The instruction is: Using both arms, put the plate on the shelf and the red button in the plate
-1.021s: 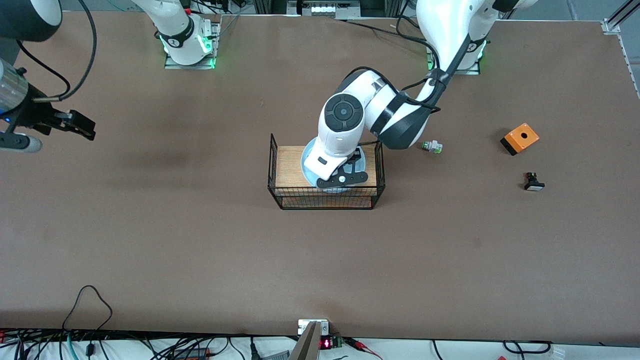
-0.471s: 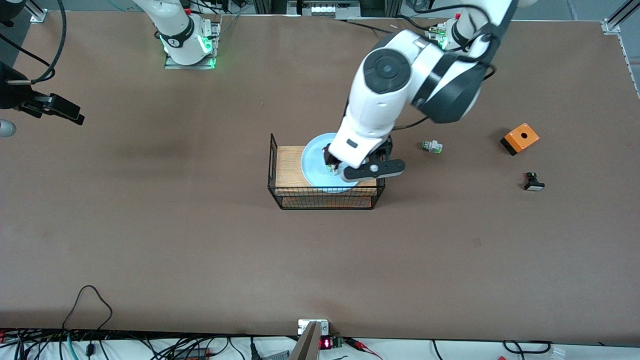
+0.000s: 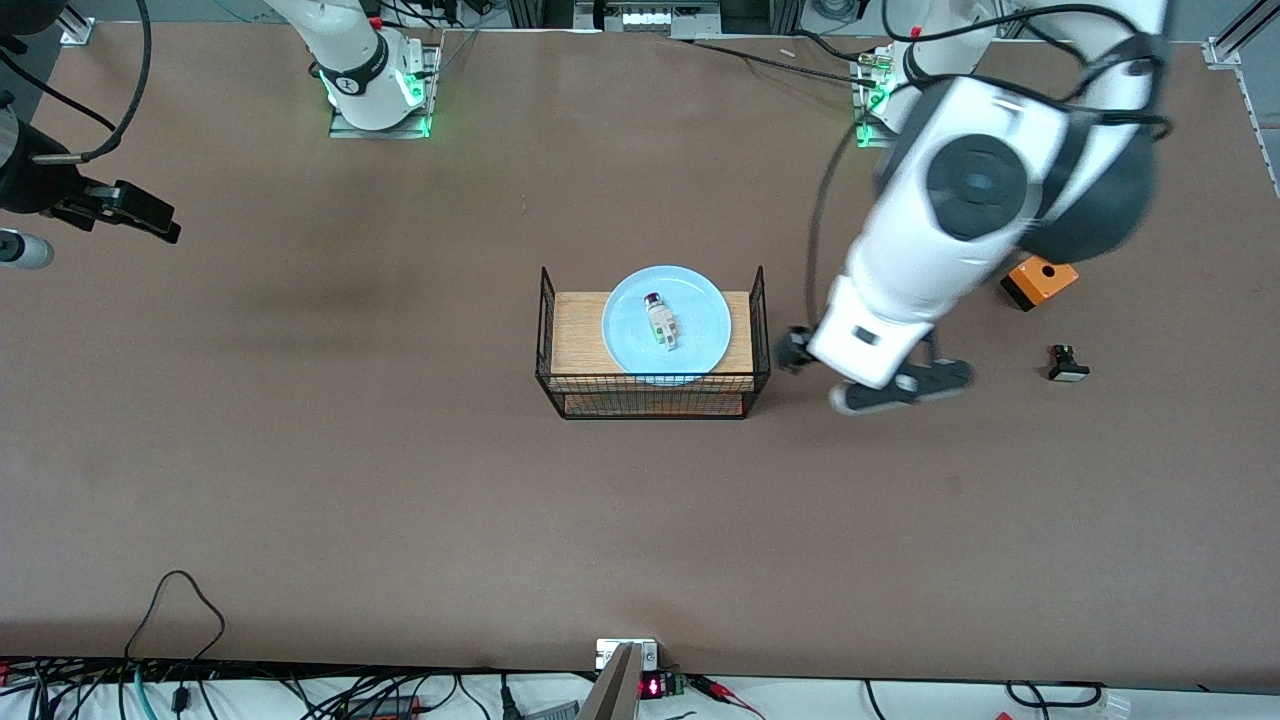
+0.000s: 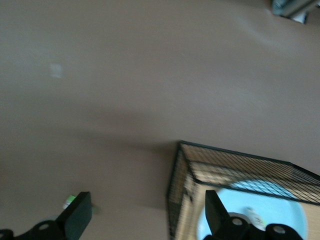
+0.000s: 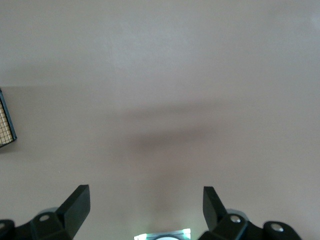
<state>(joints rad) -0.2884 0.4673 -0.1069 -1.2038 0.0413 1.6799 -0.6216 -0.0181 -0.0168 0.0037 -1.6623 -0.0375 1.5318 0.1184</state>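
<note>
Red button on plate; left claw agape.

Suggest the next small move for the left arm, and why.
Probably just finish retreating toward its base and park. The red button lies on the plate, and the plate sits on the wire rack, so both placements look done. The left gripper is open and empty, over bare table beside the rack. The right gripper, also open, waits at its end of the table.
</note>
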